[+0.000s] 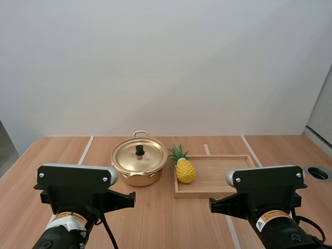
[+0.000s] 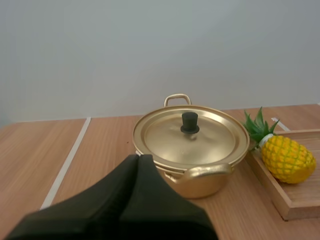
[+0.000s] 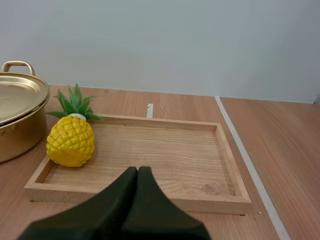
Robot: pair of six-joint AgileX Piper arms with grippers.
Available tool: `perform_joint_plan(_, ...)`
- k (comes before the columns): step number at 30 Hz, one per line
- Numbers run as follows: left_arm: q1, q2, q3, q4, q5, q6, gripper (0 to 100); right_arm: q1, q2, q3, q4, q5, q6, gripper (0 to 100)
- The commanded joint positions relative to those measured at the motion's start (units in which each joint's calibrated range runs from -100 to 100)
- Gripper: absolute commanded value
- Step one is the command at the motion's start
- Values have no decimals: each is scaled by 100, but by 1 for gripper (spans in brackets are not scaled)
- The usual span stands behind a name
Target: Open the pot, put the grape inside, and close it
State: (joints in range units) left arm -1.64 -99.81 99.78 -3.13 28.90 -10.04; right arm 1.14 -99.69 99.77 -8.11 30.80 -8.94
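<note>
A gold pot (image 1: 139, 166) (image 2: 192, 162) stands on the table with its lid (image 1: 139, 157) (image 2: 190, 136) on, a black knob (image 2: 189, 122) in the lid's middle. A yellow pineapple (image 1: 184, 167) (image 2: 285, 155) (image 3: 71, 139) lies at the left end of a wooden tray (image 1: 218, 179) (image 3: 150, 155), beside the pot. No grapes are seen. My left gripper (image 2: 138, 159) is shut on nothing, its tips just short of the pot's near side. My right gripper (image 3: 137, 171) is shut too, hovering over the tray's near edge.
Both arms' bases (image 1: 78, 192) (image 1: 267, 194) sit at the table's near edge. A round hole (image 1: 318, 173) is set in the table at the far right. Pale seams (image 1: 85, 150) run across the wooden top.
</note>
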Motion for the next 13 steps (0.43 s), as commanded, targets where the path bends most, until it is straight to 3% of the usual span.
perform_joint_plan(1, -10, -19, 22, 36, 159, -141, 0, -19, -31, 23, -39, 44, 5, 0)
perform_joint_plan(13, -2, -19, 22, 36, 49, -168, 0, -19, -31, 23, -39, 43, 5, 0)
